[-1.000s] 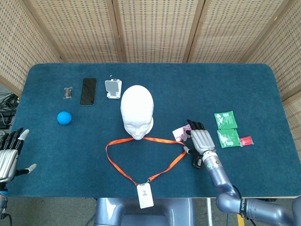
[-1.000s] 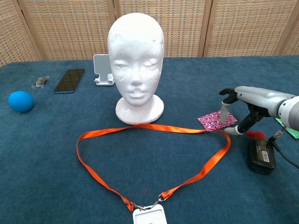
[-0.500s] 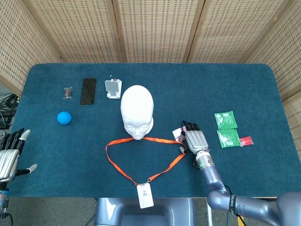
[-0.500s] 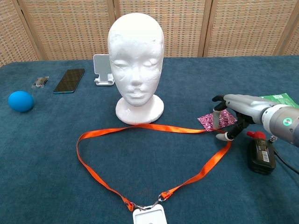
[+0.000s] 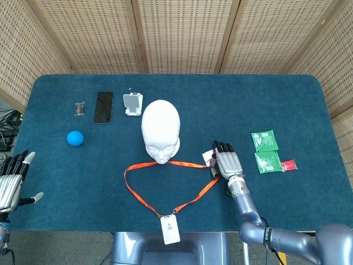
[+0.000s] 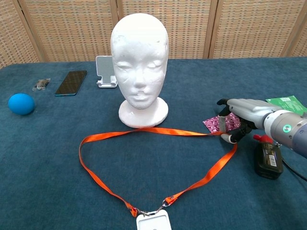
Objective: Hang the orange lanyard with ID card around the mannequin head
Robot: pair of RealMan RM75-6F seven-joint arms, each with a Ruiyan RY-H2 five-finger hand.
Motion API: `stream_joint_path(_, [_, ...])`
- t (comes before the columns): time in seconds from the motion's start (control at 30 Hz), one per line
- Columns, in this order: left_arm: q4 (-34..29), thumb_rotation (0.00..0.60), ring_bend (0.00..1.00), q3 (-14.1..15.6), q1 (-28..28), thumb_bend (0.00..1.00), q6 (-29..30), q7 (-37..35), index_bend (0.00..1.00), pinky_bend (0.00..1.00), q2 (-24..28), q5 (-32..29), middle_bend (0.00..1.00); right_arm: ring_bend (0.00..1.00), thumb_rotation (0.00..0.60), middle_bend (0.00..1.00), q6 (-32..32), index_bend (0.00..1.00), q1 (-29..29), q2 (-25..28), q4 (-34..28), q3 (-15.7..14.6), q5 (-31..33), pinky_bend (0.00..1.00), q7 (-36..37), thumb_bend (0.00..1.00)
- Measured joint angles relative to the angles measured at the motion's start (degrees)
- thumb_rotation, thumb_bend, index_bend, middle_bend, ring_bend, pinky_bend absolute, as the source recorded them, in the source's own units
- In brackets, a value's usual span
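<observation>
The white mannequin head (image 5: 160,130) (image 6: 139,52) stands upright mid-table. In front of it the orange lanyard (image 5: 190,164) (image 6: 163,130) lies flat in a wide loop. Its white ID card (image 5: 170,229) (image 6: 153,222) hangs at the near table edge. My right hand (image 5: 226,162) (image 6: 237,115) is lowered palm-down at the loop's right corner, fingers apart and curved down. One fingertip (image 6: 232,139) touches the strap there; no grip on it shows. My left hand (image 5: 11,179) is held with fingers spread and empty off the table's left edge, seen only in the head view.
A pink patterned packet (image 6: 218,123) lies under my right hand, a black device (image 6: 267,158) just right of it. Two green packets (image 5: 266,151) and a red item (image 5: 288,165) lie further right. A phone (image 5: 103,107), phone stand (image 5: 132,104), small clip (image 5: 80,109) and blue ball (image 5: 75,138) sit at left.
My right hand has moved down to the table by the lanyard's right corner. The lanyard and left hand have not moved.
</observation>
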Motion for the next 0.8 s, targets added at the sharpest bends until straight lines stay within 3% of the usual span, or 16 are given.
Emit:
stream_joint_path(0.5, [-0.53, 0.6, 0.0, -0.92, -2.79, 0.0, -2.2, -0.96, 0.01, 0.0, -0.39, 1.18, 0.0, 0.0, 0.6, 0.0, 0.15, 0.69, -0.42, 0.51, -0.47, -1.1, -4.04, 0.0, 1.56, 0.62])
stream_joint_path(0.67, [0.03, 0.6, 0.0, -2.39, -6.5, 0.17, -6.51, -1.18, 0.17, 0.0, -2.16, 1.0, 0.0, 0.0, 0.6, 0.01, 0.36, 0.71, -0.52, 1.24, -1.69, -1.15, -4.9, 0.0, 1.79, 0.62])
stream_joint_path(0.8, [1.93, 0.6, 0.0, -4.16, -12.0, 0.25, -13.93, -0.96, 0.28, 0.0, -5.1, -0.78, 0.0, 0.0, 0.6, 0.01, 0.33, 0.72, -0.42, 2.1, -3.31, -0.67, -4.63, 0.0, 1.56, 0.62])
